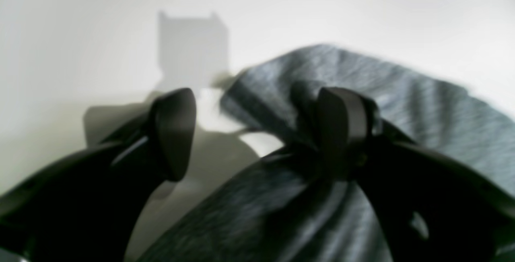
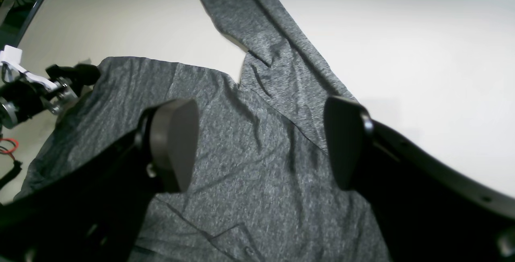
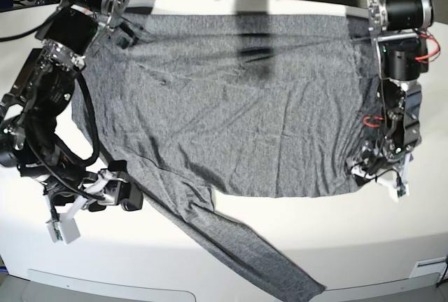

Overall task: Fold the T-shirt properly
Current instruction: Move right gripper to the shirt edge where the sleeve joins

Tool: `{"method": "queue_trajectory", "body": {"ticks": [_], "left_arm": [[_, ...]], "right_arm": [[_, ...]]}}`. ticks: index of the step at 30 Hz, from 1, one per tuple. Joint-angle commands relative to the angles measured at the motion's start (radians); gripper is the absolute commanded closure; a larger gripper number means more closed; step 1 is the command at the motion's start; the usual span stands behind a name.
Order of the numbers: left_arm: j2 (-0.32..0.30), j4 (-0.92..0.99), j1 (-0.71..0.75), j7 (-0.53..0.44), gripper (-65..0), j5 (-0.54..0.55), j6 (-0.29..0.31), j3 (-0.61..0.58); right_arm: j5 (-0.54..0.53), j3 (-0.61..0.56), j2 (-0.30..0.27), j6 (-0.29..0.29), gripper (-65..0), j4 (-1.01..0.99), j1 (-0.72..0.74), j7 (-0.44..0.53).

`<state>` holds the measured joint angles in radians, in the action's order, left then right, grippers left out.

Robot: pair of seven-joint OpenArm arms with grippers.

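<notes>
Left wrist: left gripper (image 1: 257, 133) fingers spread, one over a bunched edge of the T-shirt (image 1: 362, 105), nothing pinched.
Right wrist: right gripper (image 2: 261, 141) fingers spread above the shirt body, sleeve beyond.
Base: shirt flat across the table (image 3: 364, 239), one sleeve trailing to the front edge.

1. The shirt (image 3: 231, 113) lay spread flat on the table (image 3: 378, 239), covering most of its middle and reaching up to the far edge.
2. One sleeve (image 3: 238, 246) ran from the body's near left corner diagonally toward the near edge, ending right-of-centre in the base view.
3. The right gripper (image 3: 119, 193) sat at the base view's left, just beside where that sleeve met the body.
4. The left gripper (image 3: 374, 169) was over at the base view's right, at the shirt's near right corner.
5. In the left wrist view, one finger (image 1: 342, 129) was against bunched cloth and the other (image 1: 175, 133) was over bare table.
</notes>
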<state>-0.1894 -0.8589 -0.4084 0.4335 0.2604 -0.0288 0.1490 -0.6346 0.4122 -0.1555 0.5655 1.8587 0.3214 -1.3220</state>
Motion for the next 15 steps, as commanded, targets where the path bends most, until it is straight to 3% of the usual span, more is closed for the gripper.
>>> {"method": "queue_trajectory", "body": {"ticks": [1, 3, 6, 12, 15], "left_arm": [[-0.004, -0.018, -0.015, -0.024, -44.2, 0.001, -0.006, 0.0], [-0.004, -0.018, 0.008, -0.042, -41.5, 0.0, -0.007, 0.0], [-0.011, -0.018, 0.035, -0.085, -32.5, -0.003, -0.012, 0.0], [-0.013, -0.018, 0.042, -0.098, 0.0, -0.003, -0.011, 0.0], [-0.013, -0.018, 0.037, -0.099, 0.0, -0.003, -0.009, 0.0]], "right_arm": [[-0.021, 0.001, -0.008, 0.004, -47.5, 0.015, 0.024, 0.021], [-0.024, 0.001, -0.008, 0.004, -47.5, 0.015, 0.024, 0.021], [-0.024, 0.001, -0.008, 0.004, -47.5, 0.015, 0.024, 0.021], [-0.024, 0.001, -0.008, 0.004, -47.5, 0.015, 0.024, 0.021], [-0.005, 0.001, -0.008, 0.004, -47.5, 0.015, 0.024, 0.021]]}}
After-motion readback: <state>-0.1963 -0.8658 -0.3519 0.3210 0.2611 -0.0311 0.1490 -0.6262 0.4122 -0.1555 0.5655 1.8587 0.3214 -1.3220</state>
